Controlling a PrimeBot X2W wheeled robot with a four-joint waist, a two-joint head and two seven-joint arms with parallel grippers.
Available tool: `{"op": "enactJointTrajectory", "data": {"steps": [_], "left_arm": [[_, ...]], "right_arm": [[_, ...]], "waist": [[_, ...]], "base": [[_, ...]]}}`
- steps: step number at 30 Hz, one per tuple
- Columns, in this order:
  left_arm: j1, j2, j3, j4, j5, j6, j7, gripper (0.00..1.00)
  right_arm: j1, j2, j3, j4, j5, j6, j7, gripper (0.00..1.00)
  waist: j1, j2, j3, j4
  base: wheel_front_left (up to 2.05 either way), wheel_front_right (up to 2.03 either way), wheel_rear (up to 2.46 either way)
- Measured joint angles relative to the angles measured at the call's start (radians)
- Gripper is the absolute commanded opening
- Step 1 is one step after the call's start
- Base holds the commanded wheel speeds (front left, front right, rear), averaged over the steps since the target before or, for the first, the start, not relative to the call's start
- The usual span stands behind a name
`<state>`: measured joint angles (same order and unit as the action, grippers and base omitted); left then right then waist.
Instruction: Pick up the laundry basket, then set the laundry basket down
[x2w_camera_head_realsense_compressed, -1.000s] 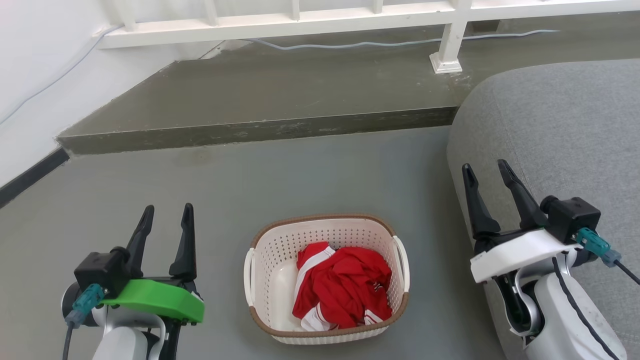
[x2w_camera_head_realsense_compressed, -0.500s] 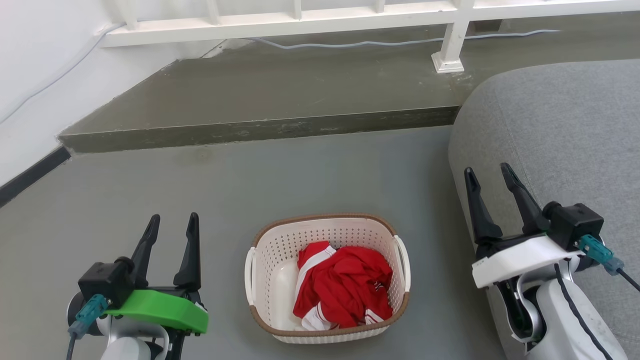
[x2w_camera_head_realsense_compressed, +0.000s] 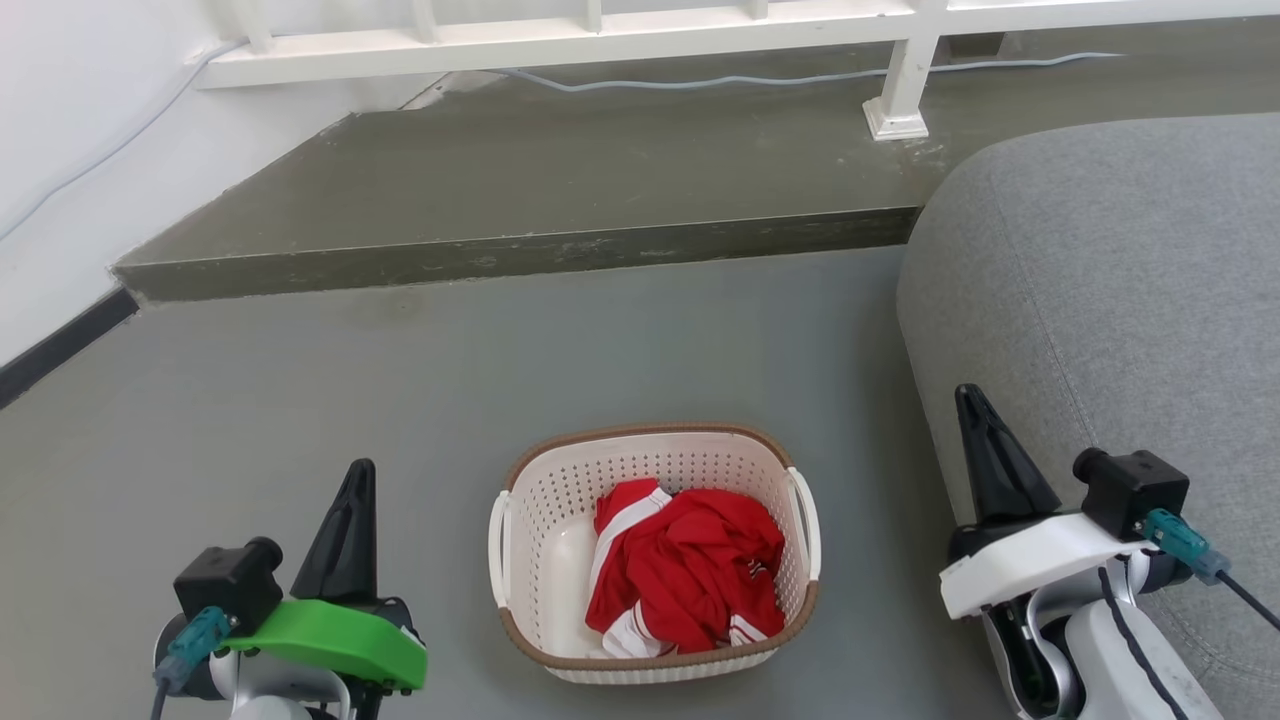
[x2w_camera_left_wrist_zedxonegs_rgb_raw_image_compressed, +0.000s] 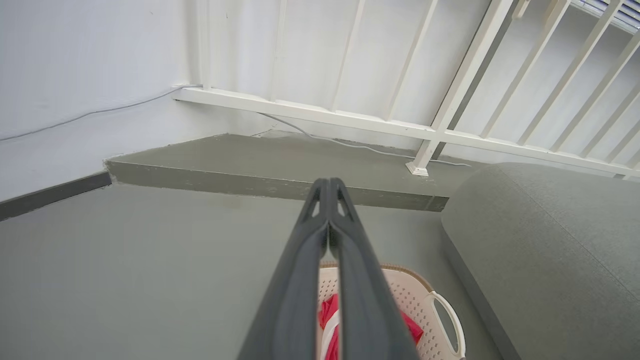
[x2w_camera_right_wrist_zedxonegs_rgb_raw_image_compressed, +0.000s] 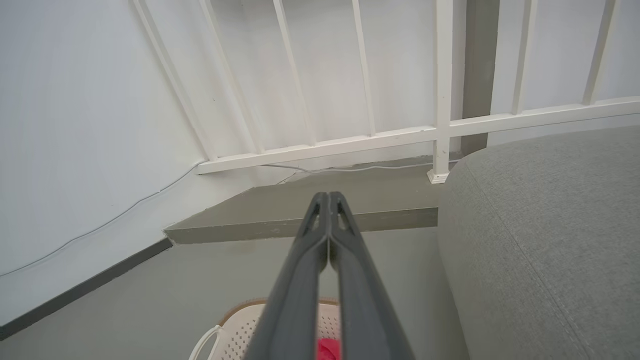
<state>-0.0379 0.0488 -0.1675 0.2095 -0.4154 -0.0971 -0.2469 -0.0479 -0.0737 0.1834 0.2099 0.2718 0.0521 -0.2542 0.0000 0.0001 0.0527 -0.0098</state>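
Observation:
The laundry basket (x2w_camera_head_realsense_compressed: 548, 520) stands on the grey floor between my two arms, cream-white and perforated, with a brown rim and white side handles. A crumpled red and white garment (x2w_camera_head_realsense_compressed: 690, 575) lies inside it. My left gripper (x2w_camera_head_realsense_compressed: 359, 470) is shut and empty, hovering left of the basket and apart from it. My right gripper (x2w_camera_head_realsense_compressed: 969, 393) is likewise shut and empty, off to the basket's right in front of the sofa. In the left wrist view the shut gripper (x2w_camera_left_wrist_zedxonegs_rgb_raw_image_compressed: 328, 183) points over the basket (x2w_camera_left_wrist_zedxonegs_rgb_raw_image_compressed: 405, 287). The right wrist view has the gripper (x2w_camera_right_wrist_zedxonegs_rgb_raw_image_compressed: 328, 196) above the basket (x2w_camera_right_wrist_zedxonegs_rgb_raw_image_compressed: 240, 325).
A grey sofa (x2w_camera_head_realsense_compressed: 1120, 290) fills the right side, close to my right arm. A raised concrete step (x2w_camera_head_realsense_compressed: 520, 255) crosses the floor behind the basket, with a white railing (x2w_camera_head_realsense_compressed: 620, 35) and a loose cable (x2w_camera_head_realsense_compressed: 700, 82) on it. A white wall (x2w_camera_head_realsense_compressed: 70, 130) stands at the left.
Both grippers have gone from open to shut. Both arms have drawn back toward the bottom of the head view. The basket has stayed in place.

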Motion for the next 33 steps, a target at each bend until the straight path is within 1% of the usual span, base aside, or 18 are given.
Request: {"op": "enactJointTrajectory", "data": {"steps": [4, 11, 15, 33], "left_arm": [[0.0, 0.0, 0.005, 0.001, -0.038, 0.0, 0.01, 0.0], [0.0, 0.0, 0.018, 0.004, -0.145, 0.0, 0.036, 0.0], [0.0, 0.0, 0.029, 0.005, -0.195, 0.0, 0.051, 0.0], [0.0, -0.002, 0.072, 0.014, -0.403, -0.001, 0.116, 0.0]], "right_arm": [[0.0, 0.001, -0.006, 0.0, 0.044, 0.0, 0.008, 0.0], [0.0, 0.003, -0.023, -0.001, 0.151, 0.001, 0.028, 0.0], [0.0, 0.004, -0.035, -0.001, 0.228, 0.009, 0.045, 0.0], [0.0, 0.01, -0.09, 0.007, 0.463, 0.018, 0.112, 0.0]], "waist": [[0.0, 0.0, -0.003, 0.0], [0.0, 0.0, -0.007, 0.001], [0.0, 0.0, -0.009, 0.002], [0.0, 0.0, -0.017, 0.004]], "base": [[0.0, 0.0, 0.0], [0.0, 0.0, 0.0], [0.0, 0.0, 0.0], [0.0, 0.0, 0.0]]}}
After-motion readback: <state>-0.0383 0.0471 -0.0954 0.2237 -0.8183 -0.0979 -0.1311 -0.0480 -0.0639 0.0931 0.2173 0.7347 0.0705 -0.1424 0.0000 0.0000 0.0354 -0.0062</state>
